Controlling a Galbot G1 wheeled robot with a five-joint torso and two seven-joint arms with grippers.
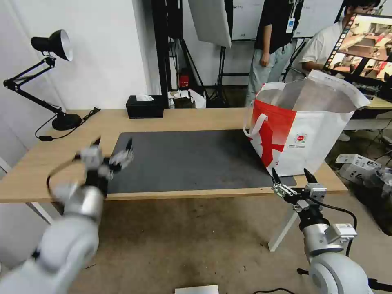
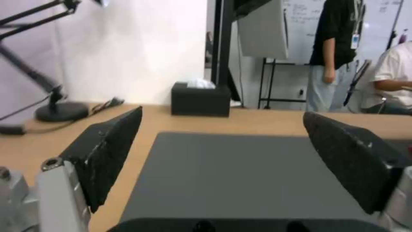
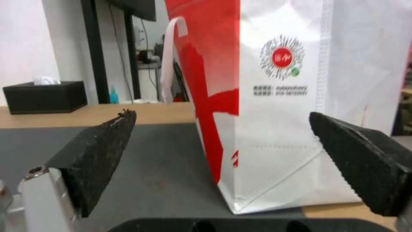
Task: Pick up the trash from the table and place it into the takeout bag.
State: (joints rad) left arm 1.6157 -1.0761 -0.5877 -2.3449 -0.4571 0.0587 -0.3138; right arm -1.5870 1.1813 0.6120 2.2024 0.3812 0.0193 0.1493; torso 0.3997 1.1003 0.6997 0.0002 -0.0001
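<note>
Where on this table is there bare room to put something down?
Most of the grey mat is bare, from the open left gripper across to the takeout bag. Bare wood lies between lamp base and tissue box. The bag crowds the right end.

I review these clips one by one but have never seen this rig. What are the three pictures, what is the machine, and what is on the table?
It is a two-armed robot on wheels. The wide picture comes from a camera on its head; the other two come from cameras on its wrists, looking out between the black fingers.

The left claw is open over the near left part of the dark grey mat, holding nothing. The right claw is open too, at the table's near edge just in front of the takeout bag, also empty.

The bag stands upright and open on the mat's right end. A black tissue box and a desk lamp sit along the far side.
</note>
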